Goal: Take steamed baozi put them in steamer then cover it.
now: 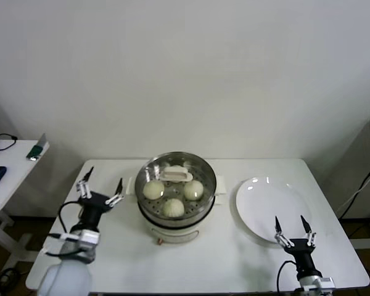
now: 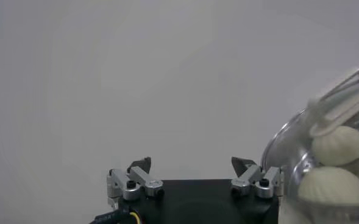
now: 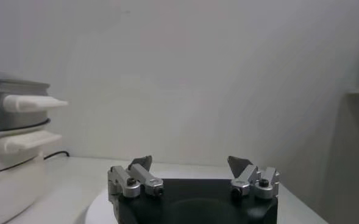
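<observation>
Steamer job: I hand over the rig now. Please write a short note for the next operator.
Left gripper: open, empty, beside the steamer on its left.
Right gripper: open, empty, over the near edge of the white plate.
Baozi: three show through the glass, inside the steamer; a fourth cannot be confirmed.
Cover: on the steamer.
Done: loading and covering, as it appears.
Left: nothing obvious; check the bun count.

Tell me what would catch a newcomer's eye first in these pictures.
The shiny steamer at the middle of the white table, with its glass lid on and pale buns showing through it. To its right lies an empty white plate. The left gripper stands open beside the steamer, and the right gripper is open at the plate's near edge.
</observation>
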### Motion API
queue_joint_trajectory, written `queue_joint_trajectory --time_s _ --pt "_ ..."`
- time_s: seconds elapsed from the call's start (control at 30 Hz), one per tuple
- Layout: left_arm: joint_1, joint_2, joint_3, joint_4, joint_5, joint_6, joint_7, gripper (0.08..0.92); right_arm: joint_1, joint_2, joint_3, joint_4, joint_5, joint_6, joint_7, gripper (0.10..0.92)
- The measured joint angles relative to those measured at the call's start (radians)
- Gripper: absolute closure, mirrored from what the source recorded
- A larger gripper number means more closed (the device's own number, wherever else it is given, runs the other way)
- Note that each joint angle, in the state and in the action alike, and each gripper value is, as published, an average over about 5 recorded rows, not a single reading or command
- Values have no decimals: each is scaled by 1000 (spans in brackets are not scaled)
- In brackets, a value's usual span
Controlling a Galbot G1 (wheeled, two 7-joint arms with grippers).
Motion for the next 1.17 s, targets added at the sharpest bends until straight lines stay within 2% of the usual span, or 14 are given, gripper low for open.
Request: queue_joint_trajectory --time_s 0.23,0.57,1.17 --pt "109 -1 -97 81 -298 -143 0 177 1 0 -10 1 0 4 -3 203" --pt "168 -29 -113 210 -487 -307 13 177 -3 -2 -17 5 10 3 -17 203" --pt "201 -50 -96 273 -565 -394 21 177 -3 14 -23 -4 18 7 -30 203"
